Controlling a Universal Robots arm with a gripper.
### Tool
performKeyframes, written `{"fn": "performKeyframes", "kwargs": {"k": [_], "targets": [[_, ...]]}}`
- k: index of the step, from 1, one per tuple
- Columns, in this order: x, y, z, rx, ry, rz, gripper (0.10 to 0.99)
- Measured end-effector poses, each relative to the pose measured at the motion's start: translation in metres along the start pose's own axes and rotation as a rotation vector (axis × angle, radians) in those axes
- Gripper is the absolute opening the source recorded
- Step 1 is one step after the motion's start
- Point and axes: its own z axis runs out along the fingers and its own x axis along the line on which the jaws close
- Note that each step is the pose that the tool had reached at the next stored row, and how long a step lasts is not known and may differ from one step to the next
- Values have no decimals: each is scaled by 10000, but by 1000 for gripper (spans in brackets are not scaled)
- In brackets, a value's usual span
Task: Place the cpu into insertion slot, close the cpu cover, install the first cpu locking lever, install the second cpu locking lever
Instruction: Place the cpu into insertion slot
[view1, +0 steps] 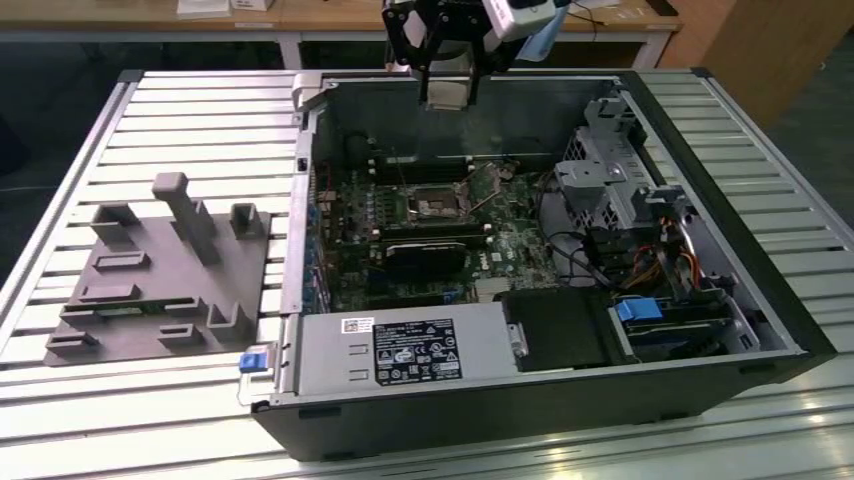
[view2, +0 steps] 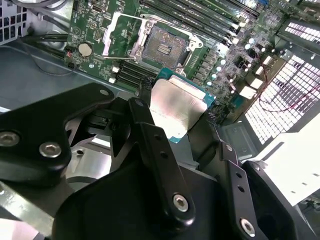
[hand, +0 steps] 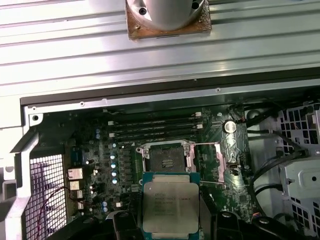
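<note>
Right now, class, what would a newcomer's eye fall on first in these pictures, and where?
The silver-topped cpu, clamped in the gripper over the open computer case. In the first wrist view the bare insertion slot lies close by on the green board. A grey fixture sits on the slatted table at the exterior view's left.

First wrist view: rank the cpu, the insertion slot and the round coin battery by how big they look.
1. cpu: looks largest, but it is nearer the camera than the slot, so its lead is unsure.
2. insertion slot.
3. coin battery: clearly smallest.
</note>
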Motion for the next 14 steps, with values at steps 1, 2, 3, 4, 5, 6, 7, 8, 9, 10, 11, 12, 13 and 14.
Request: {"fn": "performKeyframes", "kwargs": {"k": [1, 2, 3, 4, 5, 6, 7, 8, 9, 10, 11, 12, 13, 14], "targets": [[0, 0, 0, -1, -2, 24, 541], [0, 0, 0, -1, -4, 51, 541], [0, 0, 0, -1, -7, 85, 541], [0, 0, 1, -2, -10, 116, 541], [0, 0, 1, -3, -13, 146, 541], [0, 0, 1, -4, -16, 176, 541], [0, 0, 1, -4, -19, 207, 541], [0, 0, 2, -5, -21, 236, 541], [0, 0, 2, -6, -24, 264, 541], [0, 0, 2, -6, -27, 296, 541], [0, 0, 2, -7, -29, 325, 541], [0, 0, 2, -7, -32, 355, 541], [0, 0, 2, -7, -35, 387, 541], [0, 0, 2, -8, -37, 416, 541]]}}
